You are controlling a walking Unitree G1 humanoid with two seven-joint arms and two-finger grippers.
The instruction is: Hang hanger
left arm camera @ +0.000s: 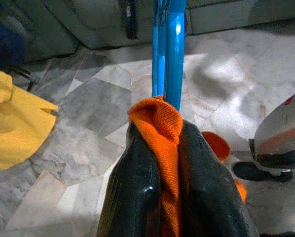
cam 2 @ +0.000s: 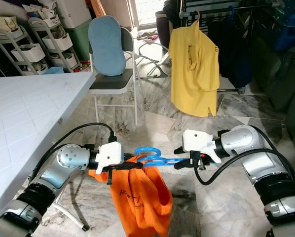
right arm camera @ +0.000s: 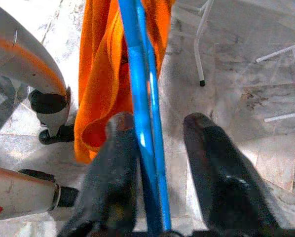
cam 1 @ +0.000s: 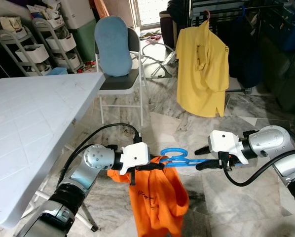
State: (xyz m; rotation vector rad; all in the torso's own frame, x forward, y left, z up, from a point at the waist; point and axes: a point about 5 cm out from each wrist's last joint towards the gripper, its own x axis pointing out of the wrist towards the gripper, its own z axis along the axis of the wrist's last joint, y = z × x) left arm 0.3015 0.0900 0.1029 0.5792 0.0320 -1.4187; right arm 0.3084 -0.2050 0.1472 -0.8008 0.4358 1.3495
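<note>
Left gripper (cam 1: 155, 167): fingers clamped on orange shirt (cam 1: 157, 200).
Right gripper (cam 1: 202, 158): fingers parted, straddling blue hanger (cam 1: 179, 158).

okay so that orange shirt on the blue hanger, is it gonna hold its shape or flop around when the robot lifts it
Likely floppy: the orange shirt hangs in loose folds below the blue hanger. It bunches between the left gripper jaws, so it is probably soft and light. It may slide along the smooth hanger.

Faint dark lettering on the orange shirt (cam 1: 157, 197) (perhaps cursive), illegible.
</note>
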